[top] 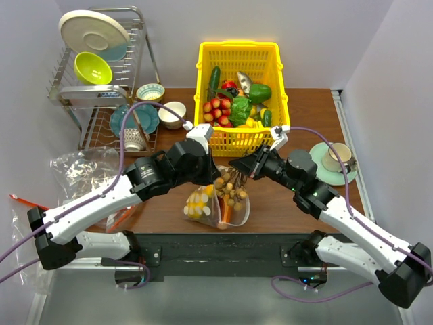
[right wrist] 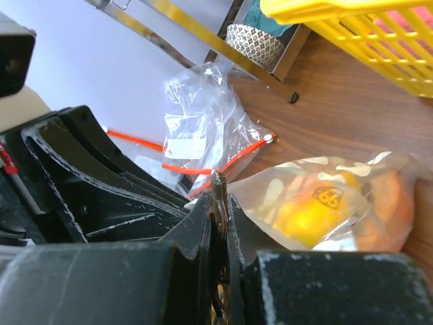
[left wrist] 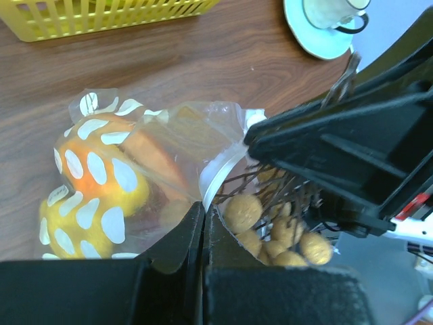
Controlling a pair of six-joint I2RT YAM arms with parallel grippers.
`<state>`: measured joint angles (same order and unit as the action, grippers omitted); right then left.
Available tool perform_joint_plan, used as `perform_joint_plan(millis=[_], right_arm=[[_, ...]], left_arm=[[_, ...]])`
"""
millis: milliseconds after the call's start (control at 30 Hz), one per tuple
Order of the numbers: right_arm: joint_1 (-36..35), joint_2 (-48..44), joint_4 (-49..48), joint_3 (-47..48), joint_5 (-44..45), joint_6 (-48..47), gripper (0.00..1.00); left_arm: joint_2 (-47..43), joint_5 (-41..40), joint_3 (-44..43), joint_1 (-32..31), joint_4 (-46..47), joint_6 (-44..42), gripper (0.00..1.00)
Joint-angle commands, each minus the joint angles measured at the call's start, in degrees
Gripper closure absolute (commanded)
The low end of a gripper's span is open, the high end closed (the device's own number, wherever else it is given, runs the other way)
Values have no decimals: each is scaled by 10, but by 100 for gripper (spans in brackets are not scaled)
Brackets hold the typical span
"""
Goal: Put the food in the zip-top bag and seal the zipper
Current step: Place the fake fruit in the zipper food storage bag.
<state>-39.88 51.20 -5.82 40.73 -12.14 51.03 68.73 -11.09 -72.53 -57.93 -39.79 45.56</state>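
Zip-top bag [top: 211,206], clear with whitish dots, lying on the wooden table [top: 304,115] just ahead of the two arm bases and midway between them. Inside the film: an orange slice [left wrist: 159,159], a yellow piece [left wrist: 101,200] under the dots, and a carrot [top: 226,214] near the lower corner. Left gripper [left wrist: 204,211] at the bag's mouth, fingers pressed together with a fold of the clear film pinched between them, close beside the zipper [left wrist: 218,170], a whitish ridged strip curving along the open edge. Right gripper [right wrist: 218,200] facing the left one across the mouth and nearly touching it, fingers clamped on the thin brown stem of the brown berry cluster [left wrist: 242,212]. Berries hanging below those fingers, right at the zipper strip and over the bag's upper part; whether already within the film or just outside it, not possible to tell. Behind the grippers, at the far side of the table, a yellow basket [top: 238,49] loaded with more toy produce. To the right, a cup [top: 336,156] on a pale green saucer [top: 319,172]. To the left, a wire dish rack [top: 88,97] with plates and bowls, and near it, on the white surface beside the table, crumpled clear bags [right wrist: 203,125] with red-orange strips.
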Motion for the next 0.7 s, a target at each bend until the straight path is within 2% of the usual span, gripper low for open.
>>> perform_joint_plan(millis=[0,267,533,667], right_arm=[[-70,-12,-27,-7,132,7,100],[-120,-18,-13,-16,230,45,100],[-126,-30,-81,-66,247,-5,100],[-125,-35,-107,-80,259,-73,100]], left_arm=[[-20,27,-4,7,53,19,100],[-23,27,1,22,53,25,100],[-34,58,3,31,70,33,100],[-33,83,-9,40,68,33,100]])
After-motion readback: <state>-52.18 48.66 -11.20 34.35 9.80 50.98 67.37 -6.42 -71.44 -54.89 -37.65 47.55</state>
